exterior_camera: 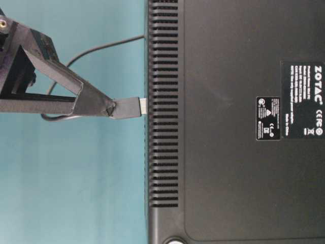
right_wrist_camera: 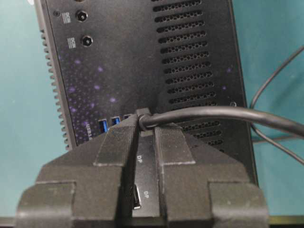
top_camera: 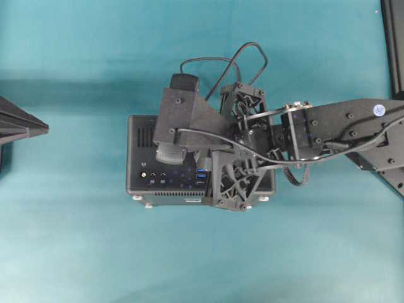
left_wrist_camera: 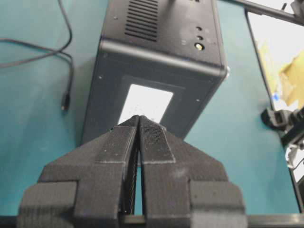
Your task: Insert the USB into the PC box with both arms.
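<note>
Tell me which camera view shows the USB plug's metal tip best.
The table-level view: the USB tip sits clear in profile at the PC box. The right wrist view shows only its cable end between the fingers; overhead and left wrist views hide the tip.

right gripper (exterior_camera: 109, 108) jaws clamp USB (exterior_camera: 133, 107) | tip touching PC box (exterior_camera: 228, 127)

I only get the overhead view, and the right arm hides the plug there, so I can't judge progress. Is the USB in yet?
Observer: Not fully. At table level the right hand pinches the USB, and its grey tip shows at the box face.
Operator: Near which ports?
Observer: In the right wrist view the blue ports sit just left of that hand.
Operator: And the left hand?
Observer: Its wrist view shows the left hand shut, holding nothing.
</note>
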### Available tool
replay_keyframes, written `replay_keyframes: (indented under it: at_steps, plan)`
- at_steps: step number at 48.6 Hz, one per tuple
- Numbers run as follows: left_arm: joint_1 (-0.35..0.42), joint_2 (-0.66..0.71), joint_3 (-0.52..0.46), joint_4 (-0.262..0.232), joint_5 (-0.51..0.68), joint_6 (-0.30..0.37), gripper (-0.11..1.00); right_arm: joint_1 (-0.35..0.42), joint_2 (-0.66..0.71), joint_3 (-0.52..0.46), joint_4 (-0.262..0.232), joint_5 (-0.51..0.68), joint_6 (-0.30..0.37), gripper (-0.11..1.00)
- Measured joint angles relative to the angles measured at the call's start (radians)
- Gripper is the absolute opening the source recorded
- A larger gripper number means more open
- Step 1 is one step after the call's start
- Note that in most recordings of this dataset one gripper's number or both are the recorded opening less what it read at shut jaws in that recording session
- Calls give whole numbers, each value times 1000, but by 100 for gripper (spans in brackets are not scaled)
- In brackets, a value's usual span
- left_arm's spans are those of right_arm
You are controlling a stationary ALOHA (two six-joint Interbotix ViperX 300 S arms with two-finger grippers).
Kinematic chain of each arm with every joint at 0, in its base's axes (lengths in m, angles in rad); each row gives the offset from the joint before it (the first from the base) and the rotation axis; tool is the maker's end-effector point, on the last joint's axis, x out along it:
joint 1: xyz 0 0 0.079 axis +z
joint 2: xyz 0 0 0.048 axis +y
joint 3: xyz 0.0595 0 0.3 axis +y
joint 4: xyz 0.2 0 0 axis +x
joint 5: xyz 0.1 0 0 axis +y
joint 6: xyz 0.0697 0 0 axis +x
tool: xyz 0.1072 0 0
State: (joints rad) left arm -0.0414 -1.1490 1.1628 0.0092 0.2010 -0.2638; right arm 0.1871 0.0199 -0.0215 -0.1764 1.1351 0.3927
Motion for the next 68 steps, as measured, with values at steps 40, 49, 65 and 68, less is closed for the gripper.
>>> replay_keyframes:
  at_steps: [40, 49, 65, 68]
  plan:
    - [2, 2, 2, 0, 0, 0, 0, 8, -3, 18, 25, 25, 2, 10]
    - [2, 0, 2, 0, 0, 0, 0, 15, -3, 17, 31, 28, 2, 10]
    - [0, 2, 0, 0, 0, 0, 0, 15, -2, 11, 44, 12, 2, 10]
    - [2, 2, 2, 0, 0, 0, 0, 15, 0, 11, 46, 11, 0, 10]
